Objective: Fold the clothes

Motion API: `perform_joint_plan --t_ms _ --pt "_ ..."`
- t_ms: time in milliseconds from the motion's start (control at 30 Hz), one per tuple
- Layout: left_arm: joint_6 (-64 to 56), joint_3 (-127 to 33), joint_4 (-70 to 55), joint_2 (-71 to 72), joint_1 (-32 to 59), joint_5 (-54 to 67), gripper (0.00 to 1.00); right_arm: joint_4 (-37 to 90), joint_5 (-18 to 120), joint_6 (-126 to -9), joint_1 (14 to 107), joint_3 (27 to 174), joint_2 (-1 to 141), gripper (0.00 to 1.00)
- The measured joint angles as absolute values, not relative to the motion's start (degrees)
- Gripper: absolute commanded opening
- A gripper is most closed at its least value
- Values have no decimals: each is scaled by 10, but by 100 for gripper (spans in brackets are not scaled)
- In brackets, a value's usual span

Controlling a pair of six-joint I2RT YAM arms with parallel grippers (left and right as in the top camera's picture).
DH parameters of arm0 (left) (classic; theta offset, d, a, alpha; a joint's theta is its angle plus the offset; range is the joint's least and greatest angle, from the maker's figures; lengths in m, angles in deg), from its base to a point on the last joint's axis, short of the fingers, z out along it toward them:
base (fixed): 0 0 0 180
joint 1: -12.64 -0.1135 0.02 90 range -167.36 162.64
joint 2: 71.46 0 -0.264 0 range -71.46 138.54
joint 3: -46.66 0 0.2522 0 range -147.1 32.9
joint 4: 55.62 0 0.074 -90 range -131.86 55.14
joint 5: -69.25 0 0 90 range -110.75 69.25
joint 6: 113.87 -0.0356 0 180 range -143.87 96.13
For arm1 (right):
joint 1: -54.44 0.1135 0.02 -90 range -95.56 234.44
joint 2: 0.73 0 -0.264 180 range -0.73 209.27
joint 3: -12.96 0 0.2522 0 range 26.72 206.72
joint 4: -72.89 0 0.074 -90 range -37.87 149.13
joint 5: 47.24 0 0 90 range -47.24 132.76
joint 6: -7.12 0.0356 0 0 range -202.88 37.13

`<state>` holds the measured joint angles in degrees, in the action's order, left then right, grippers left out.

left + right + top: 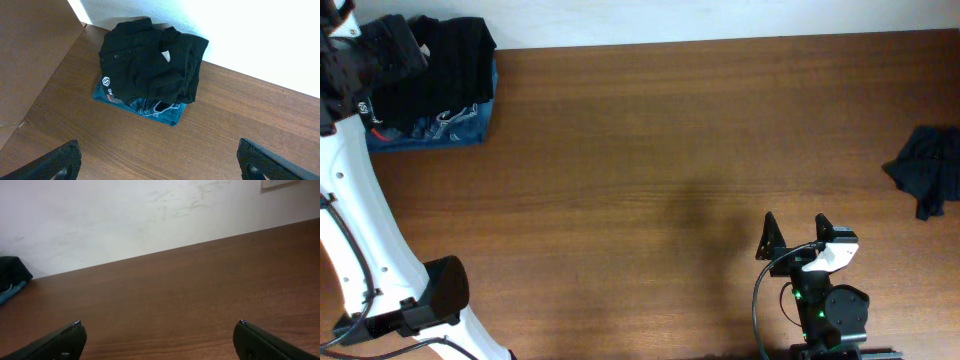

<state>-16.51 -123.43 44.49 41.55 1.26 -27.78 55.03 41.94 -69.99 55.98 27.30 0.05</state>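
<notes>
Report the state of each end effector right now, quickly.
Left end effector: open, holding nothing.
Right end effector: open, holding nothing.

Bright even light, blown-out white wall (250, 30), faint soft shadow on table (620, 150)

bare table (650, 130) across the middle, folded pile (455, 60) far-left corner, crumpled dark garment (928, 172) right edge

A dark brown wooden table (670, 130) with fine grain meets a plain white wall (125, 220), faintly scuffed and brightly lit. A small pale plate (280, 183) sits high on it.
</notes>
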Motion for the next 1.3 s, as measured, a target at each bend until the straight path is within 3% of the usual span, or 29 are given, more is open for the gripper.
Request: perform_joint_plan --t_ms 867,1033,1300 --pt "-165 -1207 497 376 22 -223 99 550 419 -700 560 273 0 99" --pt "-165 -1084 429 282 36 -212 99 550 419 -700 560 273 0 99" --pt "-165 -664 223 92 36 -203 99 550 420 -700 560 273 0 99"
